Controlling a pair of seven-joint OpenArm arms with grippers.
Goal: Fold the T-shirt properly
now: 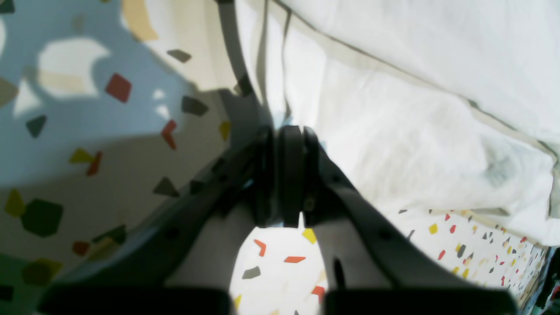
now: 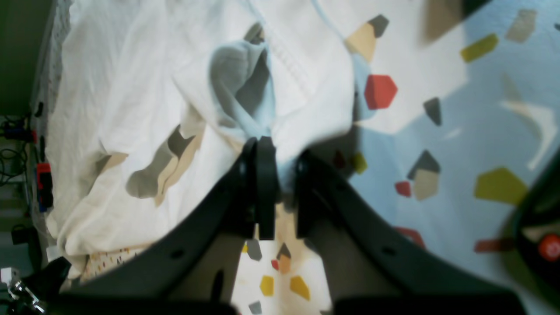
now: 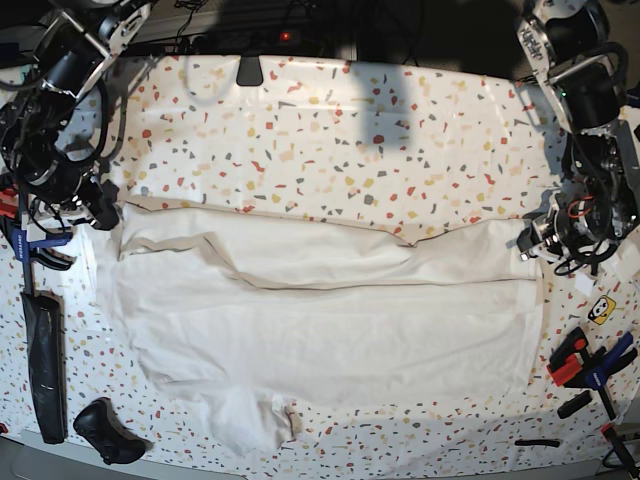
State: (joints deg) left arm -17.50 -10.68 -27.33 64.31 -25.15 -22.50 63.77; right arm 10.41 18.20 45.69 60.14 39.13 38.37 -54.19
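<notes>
Desk (image 3: 330, 130): speckled terrazzo top, fills the base view, far half bare.

T-shirt (image 3: 330, 320): white, spread wide across the near half of the desk, reaching almost from one side edge to the other. Its far edge is doubled over toward the middle, leaving a long fold line across the cloth. A small flap sticks out at the near edge.

Left claw (image 1: 286, 175): at the shirt's edge on the right side of the base view. Wrist view shows its jaws pressed together at the tips, with the cloth's hemmed edge rising straight out from between them; pinching the T-shirt, cloth lifted off the desk behind it.

Right claw (image 2: 273, 175): at the opposite end of the shirt, left side of the base view. Jaws nearly together, a bunched pucker of cloth gathered between them; pinching the T-shirt.

Clamps (image 3: 590, 365): orange and blue, on the desk's near corner, right side of base view, apart from the shirt.
</notes>
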